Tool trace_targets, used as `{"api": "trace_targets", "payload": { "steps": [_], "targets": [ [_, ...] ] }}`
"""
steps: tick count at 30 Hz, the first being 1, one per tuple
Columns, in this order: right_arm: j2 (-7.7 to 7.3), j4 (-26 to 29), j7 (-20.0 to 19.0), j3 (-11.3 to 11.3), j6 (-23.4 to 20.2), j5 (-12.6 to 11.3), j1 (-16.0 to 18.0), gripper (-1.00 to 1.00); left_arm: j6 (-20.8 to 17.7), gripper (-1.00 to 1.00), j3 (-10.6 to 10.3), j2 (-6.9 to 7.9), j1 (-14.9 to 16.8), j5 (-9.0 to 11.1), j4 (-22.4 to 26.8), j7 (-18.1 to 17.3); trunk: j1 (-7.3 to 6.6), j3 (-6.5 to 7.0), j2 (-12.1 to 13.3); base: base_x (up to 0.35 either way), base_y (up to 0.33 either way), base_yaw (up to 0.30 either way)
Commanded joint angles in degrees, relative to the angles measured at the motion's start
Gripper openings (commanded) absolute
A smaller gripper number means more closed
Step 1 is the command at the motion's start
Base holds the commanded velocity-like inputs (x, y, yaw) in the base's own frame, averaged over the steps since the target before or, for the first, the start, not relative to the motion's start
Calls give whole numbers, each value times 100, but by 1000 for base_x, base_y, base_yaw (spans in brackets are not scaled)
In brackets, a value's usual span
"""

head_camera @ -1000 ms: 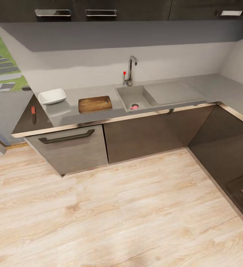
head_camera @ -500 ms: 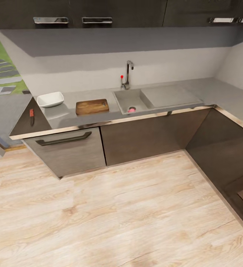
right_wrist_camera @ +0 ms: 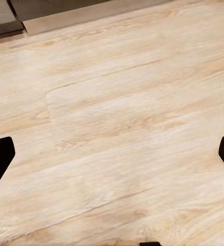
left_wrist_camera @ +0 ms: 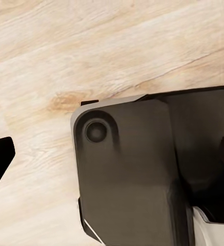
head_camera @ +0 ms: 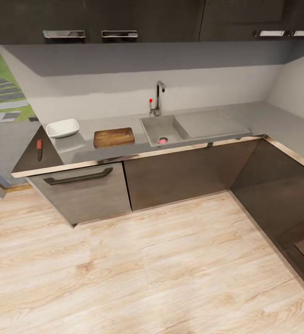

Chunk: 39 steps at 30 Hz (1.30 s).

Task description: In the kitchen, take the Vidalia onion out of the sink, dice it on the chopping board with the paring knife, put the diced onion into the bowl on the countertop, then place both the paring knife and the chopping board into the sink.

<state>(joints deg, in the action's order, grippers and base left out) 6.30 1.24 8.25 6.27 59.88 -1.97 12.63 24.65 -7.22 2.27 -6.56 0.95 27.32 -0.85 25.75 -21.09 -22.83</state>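
While the Vidalia onion (head_camera: 163,140) sits mid-frame in the sink (head_camera: 157,124), back away from the counter; both wrist views show fingertips spread, grasping nothing.

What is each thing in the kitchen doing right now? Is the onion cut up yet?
Vidalia onion: whole, not cut, sitting in the sink basin.
sink: tap not running, drainboard bare.
chopping board: flat on the countertop, nothing on it.
bowl: upright, empty.
paring knife: lying flat at the countertop's far left end.
drawer: closed.
left gripper: jaws open, over the floor.
right gripper: jaws open, over the floor.
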Motion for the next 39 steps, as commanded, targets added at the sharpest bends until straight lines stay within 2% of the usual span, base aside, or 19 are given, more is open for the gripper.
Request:
{"api": "trace_targets", "payload": {
  "steps": [1,18,39],
  "targets": [
    [2,-2,60,49,12,-18,3,100,5,100,-16,5,-3,11,10,-3,3,2,-9,0,-264,0],
    [3,-4,124,49,12,-14,3,100,5,100,-16,2,-3,11,10,-3,3,157,-9,0,-314,6],
    [11,-2,124,49,12,-15,3,100,5,100,-16,2,-3,11,9,-3,3,348,-9,1,-317,103]
  ]
}}
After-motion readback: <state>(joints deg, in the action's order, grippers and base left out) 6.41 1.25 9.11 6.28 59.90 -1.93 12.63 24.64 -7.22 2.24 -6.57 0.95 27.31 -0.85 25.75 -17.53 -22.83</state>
